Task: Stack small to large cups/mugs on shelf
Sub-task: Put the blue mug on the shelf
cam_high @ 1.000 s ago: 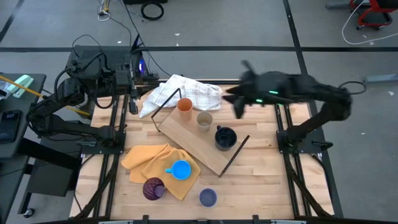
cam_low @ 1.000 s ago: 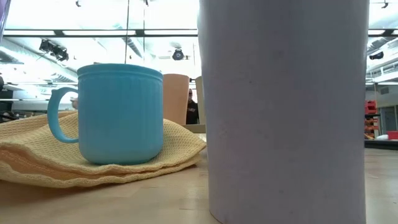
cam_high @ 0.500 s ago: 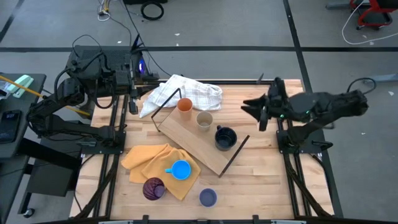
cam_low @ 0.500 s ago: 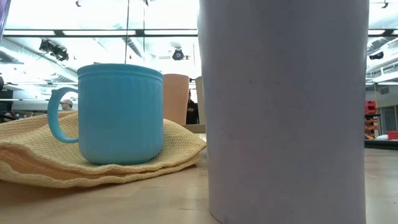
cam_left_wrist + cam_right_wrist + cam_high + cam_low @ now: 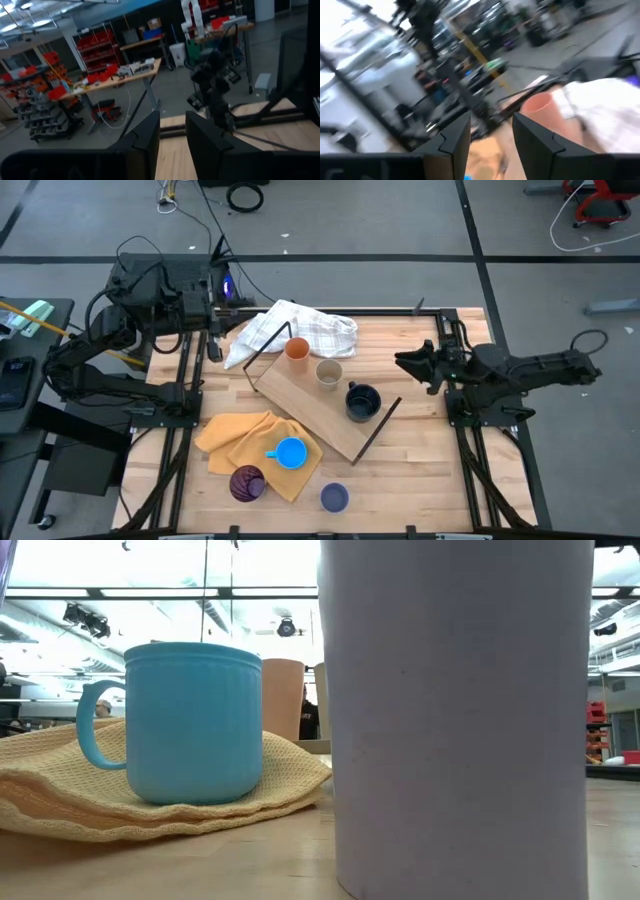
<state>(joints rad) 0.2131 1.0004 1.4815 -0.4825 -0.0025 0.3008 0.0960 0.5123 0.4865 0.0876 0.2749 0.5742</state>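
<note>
The light-wood shelf [image 5: 318,406] lies slantwise in the table's middle on its black wire frame. On the board stand an orange cup [image 5: 297,349], a tan cup [image 5: 329,373] and a dark navy mug [image 5: 362,401]. A bright blue mug [image 5: 290,452] stands on the yellow cloth [image 5: 240,436]. A dark purple cup [image 5: 247,483] and a pale lavender cup [image 5: 334,498] stand near the front edge. My left gripper [image 5: 213,346] waits at the far left, open by a narrow gap [image 5: 172,137]. My right gripper [image 5: 411,364] hangs open at the right, with nothing between its fingers [image 5: 491,135].
A white checked cloth [image 5: 290,330] lies crumpled at the far edge behind the shelf. In the low view the lavender cup [image 5: 460,720] fills the foreground and the blue mug [image 5: 195,725] sits on the yellow cloth [image 5: 150,802]. Bare wood shows between the shelf and my right arm.
My right arm has sunk and drawn back from above the table's far middle toward the right edge, tipping its gripper from a downward slant to level. The cups, the shelf and my left arm have kept still.
</note>
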